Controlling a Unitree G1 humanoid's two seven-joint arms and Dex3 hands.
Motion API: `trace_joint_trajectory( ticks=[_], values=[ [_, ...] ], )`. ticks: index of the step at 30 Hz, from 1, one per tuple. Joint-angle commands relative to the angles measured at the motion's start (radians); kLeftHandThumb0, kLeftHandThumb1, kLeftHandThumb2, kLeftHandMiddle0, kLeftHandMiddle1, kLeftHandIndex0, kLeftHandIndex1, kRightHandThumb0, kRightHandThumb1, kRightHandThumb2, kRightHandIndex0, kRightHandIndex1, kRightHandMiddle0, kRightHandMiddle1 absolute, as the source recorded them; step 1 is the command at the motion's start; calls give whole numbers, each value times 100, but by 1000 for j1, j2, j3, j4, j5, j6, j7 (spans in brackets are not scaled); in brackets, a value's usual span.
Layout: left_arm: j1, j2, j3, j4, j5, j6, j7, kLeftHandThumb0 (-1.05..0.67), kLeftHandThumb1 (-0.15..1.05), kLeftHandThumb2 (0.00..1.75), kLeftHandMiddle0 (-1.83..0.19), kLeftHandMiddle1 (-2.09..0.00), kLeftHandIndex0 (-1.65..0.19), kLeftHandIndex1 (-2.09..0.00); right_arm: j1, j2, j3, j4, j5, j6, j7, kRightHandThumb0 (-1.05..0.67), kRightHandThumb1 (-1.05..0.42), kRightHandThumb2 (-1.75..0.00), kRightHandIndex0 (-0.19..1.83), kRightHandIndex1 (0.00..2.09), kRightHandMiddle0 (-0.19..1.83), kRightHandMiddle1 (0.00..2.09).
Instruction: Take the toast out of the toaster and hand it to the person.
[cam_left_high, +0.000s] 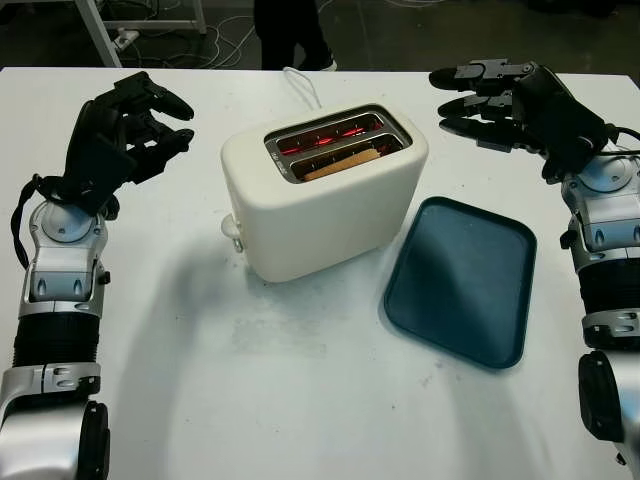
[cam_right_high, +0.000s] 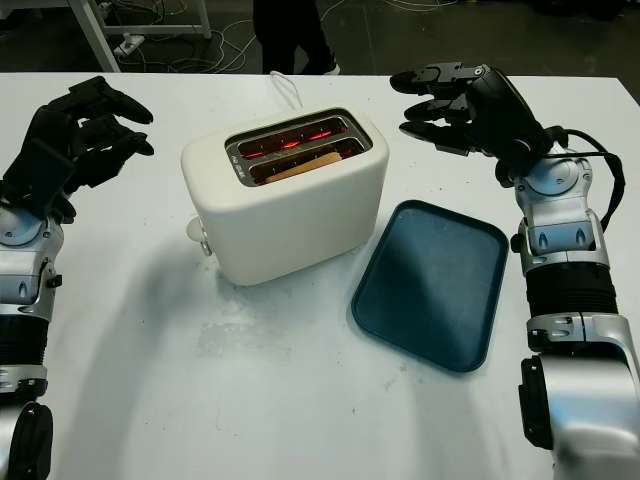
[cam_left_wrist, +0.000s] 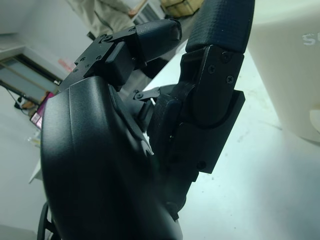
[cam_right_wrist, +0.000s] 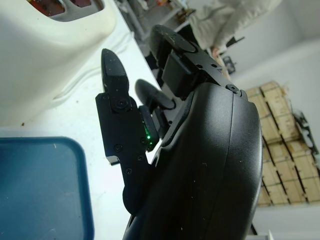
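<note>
I see the toast sitting in the near slot of the toaster at desk centre. My left robot hand at 10 o'clock and right robot hand at 2 o'clock both hold nothing, only the right one's fingers uncurled.

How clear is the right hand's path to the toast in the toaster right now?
Probably clear. The right hand is open, raised beside the toaster, with nothing between them. The toast sits low in the near slot between glowing elements, so little of it stands proud to pinch.
</note>
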Motion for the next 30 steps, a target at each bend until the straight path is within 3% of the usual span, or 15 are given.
trace_joint_trajectory(
  ticks=[1, 30],
  values=[
    [10, 10, 8, -6, -16, -4, -5, -105, 92, 5, -64, -124, -55, -121, -5, 0, -5, 5, 10, -9, 3, -32, -92, -9, 60, 44, 75, 2],
    [8, 10, 3, 8, 7, -30, 20, -105, 92, 19, -66, -126, -54, -124, -10, 3, -3, 21, 6, -36, 0, -27, -92, -4, 63, 49, 78, 2]
  ],
)
